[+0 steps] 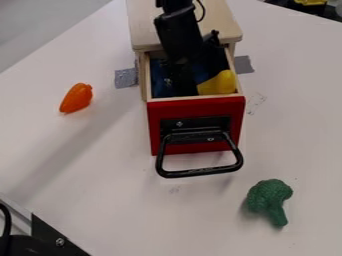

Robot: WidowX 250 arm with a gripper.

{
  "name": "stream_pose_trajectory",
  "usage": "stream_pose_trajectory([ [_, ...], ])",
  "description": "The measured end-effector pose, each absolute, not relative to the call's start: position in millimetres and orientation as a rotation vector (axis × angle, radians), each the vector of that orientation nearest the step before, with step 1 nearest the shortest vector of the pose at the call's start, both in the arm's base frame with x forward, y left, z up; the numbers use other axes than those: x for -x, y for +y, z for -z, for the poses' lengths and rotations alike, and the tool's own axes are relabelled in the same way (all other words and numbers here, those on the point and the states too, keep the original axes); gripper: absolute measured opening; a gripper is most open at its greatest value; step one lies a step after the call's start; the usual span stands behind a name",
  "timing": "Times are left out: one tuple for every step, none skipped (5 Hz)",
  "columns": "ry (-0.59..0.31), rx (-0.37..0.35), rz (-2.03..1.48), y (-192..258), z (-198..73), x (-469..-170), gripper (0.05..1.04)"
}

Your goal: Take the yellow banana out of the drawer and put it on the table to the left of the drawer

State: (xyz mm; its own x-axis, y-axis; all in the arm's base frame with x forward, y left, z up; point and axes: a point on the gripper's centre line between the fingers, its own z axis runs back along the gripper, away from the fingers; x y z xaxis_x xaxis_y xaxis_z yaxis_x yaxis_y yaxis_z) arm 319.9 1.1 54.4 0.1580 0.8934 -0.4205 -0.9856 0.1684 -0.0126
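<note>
My hand points down into the open red-fronted drawer, my arm slanting in from the top edge of the view. Just beside it, the yellow banana lies inside, near the drawer's front. Whether my hand is open or closed, I cannot tell.

From where I stand, the drawer near the middle of the frame has a solid red front and a black handle. Its lining looks dark blue, with the plain yellow banana bright against it. The cabinet above is pale wood, the arm black. Over at left, a toy vegetable glows orange; at lower right, the broccoli is deep green. The table is whitish, marked with dark specks, and the tape is grey.
</note>
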Motion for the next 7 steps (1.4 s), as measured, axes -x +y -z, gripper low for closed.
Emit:
stream_pose_trajectory([
  [0.361,0.324,-1.384,-1,-52,-320,0.685],
  [0.368,0.327,-1.389,-2,-52,-319,0.59],
  [0.384,0.335,-1.384,-2,-54,-318,0.589],
  [0.391,0.38,-1.361,3,-71,-313,0.556],
  [0.359,0.44,-1.328,15,-99,-307,0.544],
  [0.325,0.457,-1.305,19,-108,-294,0.544],
  [0.145,0.391,-1.298,28,-107,-282,0.544],
])
